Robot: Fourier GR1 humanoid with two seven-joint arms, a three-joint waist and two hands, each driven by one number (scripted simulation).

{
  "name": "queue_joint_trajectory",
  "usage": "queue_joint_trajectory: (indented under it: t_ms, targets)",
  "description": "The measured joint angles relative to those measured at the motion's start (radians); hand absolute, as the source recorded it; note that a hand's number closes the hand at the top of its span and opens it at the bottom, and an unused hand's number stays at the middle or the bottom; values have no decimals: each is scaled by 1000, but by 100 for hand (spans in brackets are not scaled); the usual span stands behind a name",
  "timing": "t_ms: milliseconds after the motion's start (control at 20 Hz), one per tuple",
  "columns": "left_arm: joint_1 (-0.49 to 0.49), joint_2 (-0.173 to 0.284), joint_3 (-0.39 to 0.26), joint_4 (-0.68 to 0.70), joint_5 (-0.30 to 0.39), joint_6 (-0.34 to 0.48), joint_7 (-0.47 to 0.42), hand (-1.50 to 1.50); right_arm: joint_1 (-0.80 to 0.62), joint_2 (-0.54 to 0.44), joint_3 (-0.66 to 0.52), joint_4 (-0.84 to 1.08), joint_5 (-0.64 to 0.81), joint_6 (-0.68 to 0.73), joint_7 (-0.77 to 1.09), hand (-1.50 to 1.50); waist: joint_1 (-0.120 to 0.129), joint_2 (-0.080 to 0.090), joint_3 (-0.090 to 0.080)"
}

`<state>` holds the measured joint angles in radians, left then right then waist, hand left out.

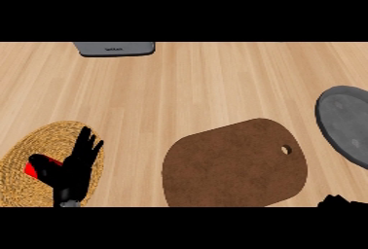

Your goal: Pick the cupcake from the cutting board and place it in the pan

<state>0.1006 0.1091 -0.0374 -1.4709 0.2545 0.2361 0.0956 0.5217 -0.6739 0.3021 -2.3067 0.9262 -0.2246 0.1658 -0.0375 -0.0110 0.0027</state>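
- Wooden bench point(187, 82), light plank grain, seen from steeply above.
- Cutting board point(233, 165): brown, rounded, with a small hole near its right edge; lies at the bench's near edge, centre-right. Its top shows bare.
- Cupcake: can't find it anywhere in view; where it is cannot be told.
- Pan point(346, 125): dark grey, round, at the bench's right edge, partly cut off by the view; just right of the cutting board, narrow gap between them.
- Woven mat point(28, 151): round, straw-coloured, near-left corner of the bench.
- Red object point(33, 168) on the mat, mostly hidden behind the left hand; can't identify it.
- Left hand point(75, 168): black, over the mat, fingers straight and pointing up-view, thumb out to the left, nothing gripped.
- Right hand point(339, 201): only a black sliver at the near-right corner; fingers open or closed, cannot tell.
- Grey device point(115, 48) at the bench's far edge, left of centre, cut off by the view.
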Motion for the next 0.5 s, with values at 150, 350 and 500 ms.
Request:
queue_joint_trajectory:
  t_ms: [150,350,500]
  targets:
    - [-2,6,0,-8,0,-5,14,0,51,-3,-91,-17,-22,-38,-21,150,5,2,0]
    - [-13,-5,-9,2,-13,-1,6,0,32,-3,-204,-10,-82,-12,-13,150,17,5,0]
    - [-18,-3,-11,3,-12,-10,7,0,-13,14,-260,12,-180,16,-5,150,26,7,-1]
